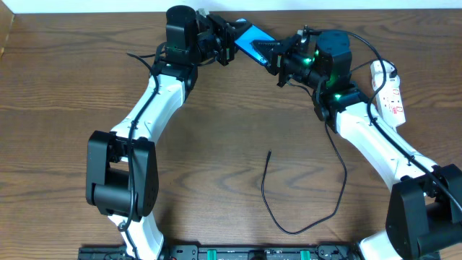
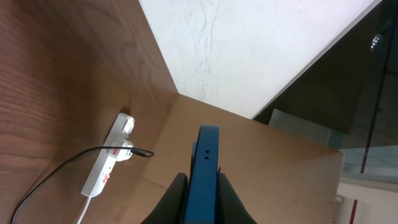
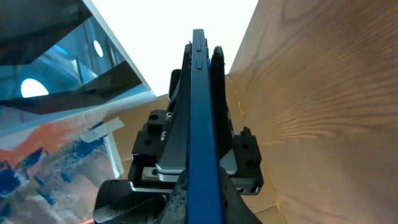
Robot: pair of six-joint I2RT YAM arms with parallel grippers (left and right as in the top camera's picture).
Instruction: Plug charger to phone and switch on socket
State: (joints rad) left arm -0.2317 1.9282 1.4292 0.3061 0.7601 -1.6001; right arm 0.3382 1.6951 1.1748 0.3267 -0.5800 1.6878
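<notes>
The phone, blue-screened, is held in the air at the table's back middle between both grippers. My left gripper is shut on its left end; in the left wrist view the phone stands edge-on between the jaws. My right gripper is shut on its right end, and the phone's edge shows there too between the fingers. The charger cable lies loose on the table in front, tip pointing up. The socket strip lies at the right; it also shows in the left wrist view.
The charger's white plug sits in the strip's far end. The table's back edge and a white wall lie just behind the phone. The strip's white cord trails off the frame.
</notes>
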